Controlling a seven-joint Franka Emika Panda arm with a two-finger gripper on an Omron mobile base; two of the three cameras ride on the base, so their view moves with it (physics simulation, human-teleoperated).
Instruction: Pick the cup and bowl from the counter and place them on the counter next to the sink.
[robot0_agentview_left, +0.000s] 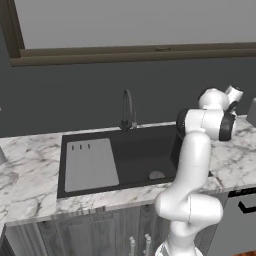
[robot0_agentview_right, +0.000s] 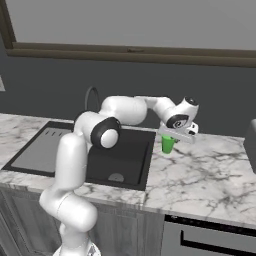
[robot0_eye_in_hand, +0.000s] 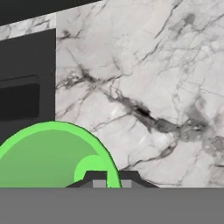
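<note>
- Gripper (robot0_agentview_right: 172, 135) is clamped on the rim of the green cup (robot0_agentview_right: 168, 144); in the hand view both fingertips (robot0_eye_in_hand: 99, 180) sit pinched together across the cup's wall.
- Cup hangs under the hand, just right of the sink (robot0_agentview_right: 127, 155), over the marble counter (robot0_agentview_right: 210, 175). Can't tell if its base is touching the counter or just above it.
- No bowl anywhere I can see, so that half of the task looks not done.
- Risk: it's a thin rim pinch, so the cup could swing or twist in the grip and land tilted, then tip on release.
- Risk: cup is close to the sink's right edge. If it's let go too far left it could catch the lip and drop into the basin.
- Risk: opening while the cup is above the surface would let it bounce or roll; it's light and narrow.
- Room: plenty of bare marble to the right of the cup, nothing near it there; better to drift that way than toward the basin.
- Faucet (robot0_agentview_left: 128, 111) stands at the back of the sink, well apart from the hand.
- Counter's front edge is well clear of the cup; the back wall is nearer.
- Grey object at the far right edge (robot0_agentview_right: 250, 142), well apart, too cropped to identify.
</note>
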